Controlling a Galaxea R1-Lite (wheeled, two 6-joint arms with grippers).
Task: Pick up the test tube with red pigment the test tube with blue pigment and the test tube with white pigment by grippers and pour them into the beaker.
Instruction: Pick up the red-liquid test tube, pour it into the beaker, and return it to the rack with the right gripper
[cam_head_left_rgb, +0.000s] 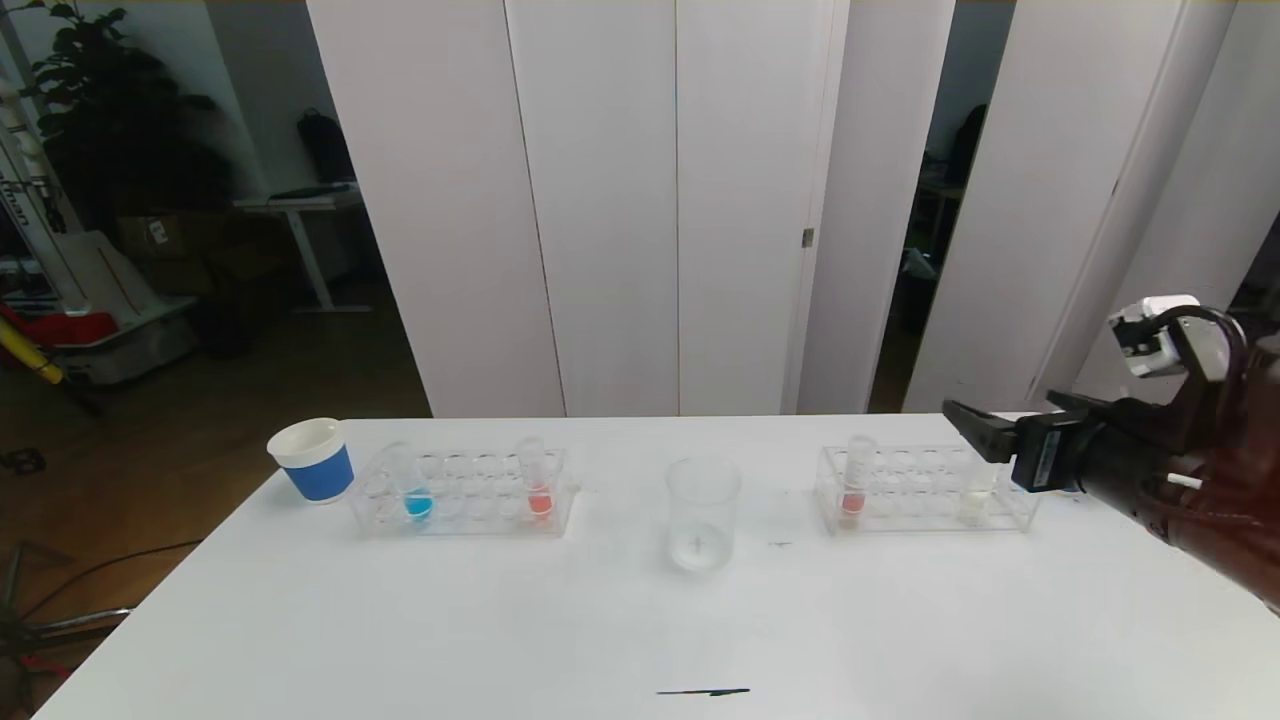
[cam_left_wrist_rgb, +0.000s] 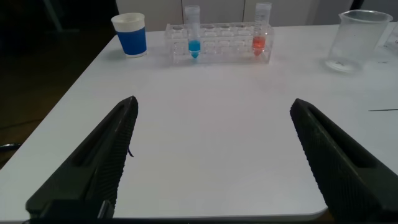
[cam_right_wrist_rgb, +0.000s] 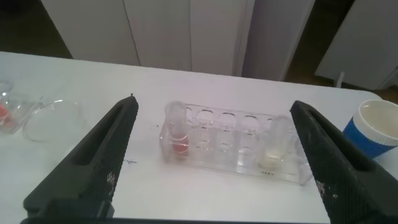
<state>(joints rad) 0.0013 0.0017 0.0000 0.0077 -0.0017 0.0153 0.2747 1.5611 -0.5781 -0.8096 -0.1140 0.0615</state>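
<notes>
Right pincer (cam_head_left_rgb: 975, 432) released, poised just above test tube with white pigment (cam_head_left_rgb: 977, 497).

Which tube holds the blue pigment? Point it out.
The blue tube, standing at the left end of the left rack, beside the paper cup. The other three tubes hold orange-red, red or whitish pigment.

My right gripper (cam_head_left_rgb: 975, 432) hangs jaws wide above the right rack (cam_head_left_rgb: 925, 490), open table before it, the beaker (cam_head_left_rgb: 703, 512) standing mid-table between both racks (left rack (cam_head_left_rgb: 465, 492) and cup (cam_head_left_rgb: 312, 460) crowd the far left).
</notes>
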